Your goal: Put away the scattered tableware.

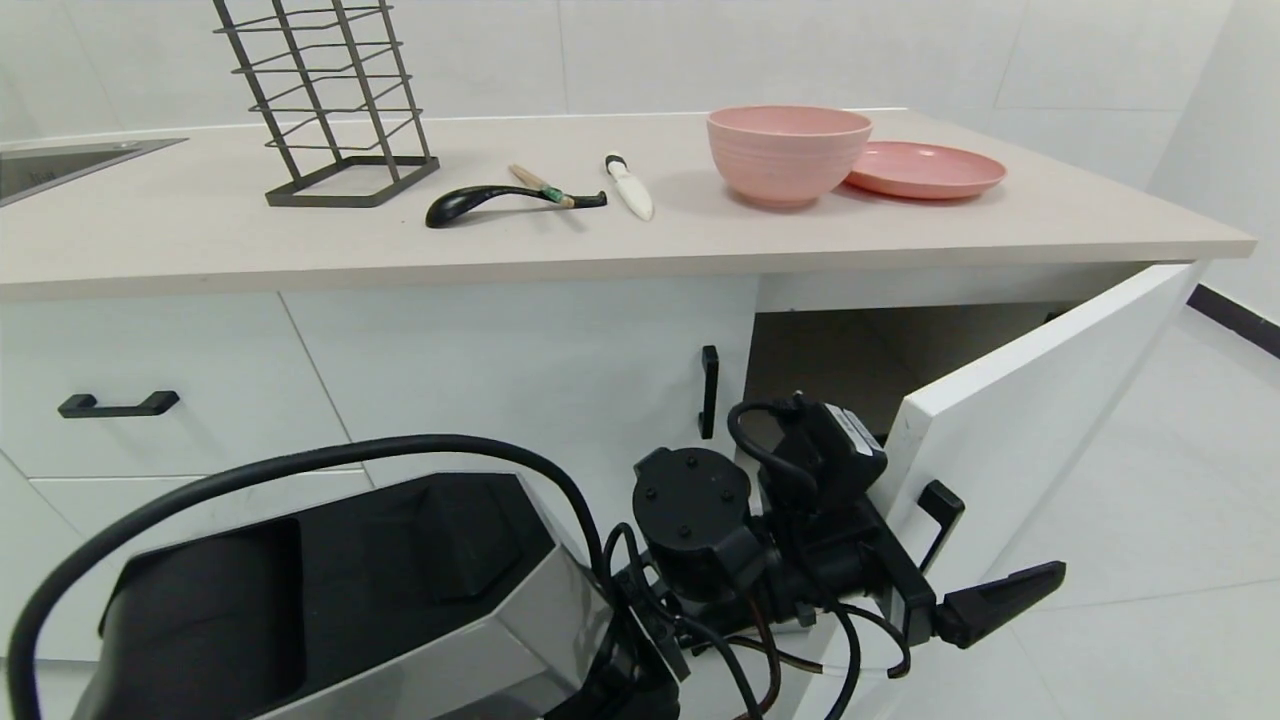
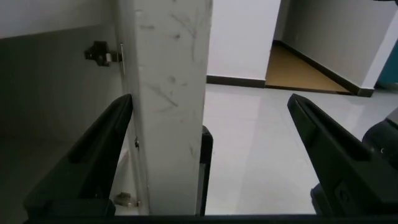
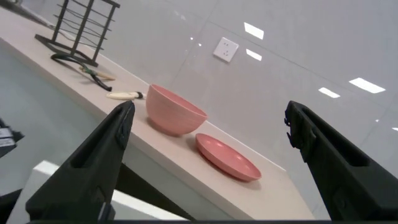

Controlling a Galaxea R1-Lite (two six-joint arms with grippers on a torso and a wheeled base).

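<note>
On the beige counter stand a pink bowl and, to its right, a pink plate. A black spoon, a wooden stick lying across the spoon's handle and a white-handled utensil lie left of the bowl. My left gripper is open, straddling the free edge of the open white cabinet door below the counter. My right gripper is open and holds nothing; it is held high, off the counter's plate end.
A black wire rack stands at the counter's back left, and a sink is at the far left. The door carries a black handle near my left gripper. White drawers with black handles fill the front; tiled floor lies to the right.
</note>
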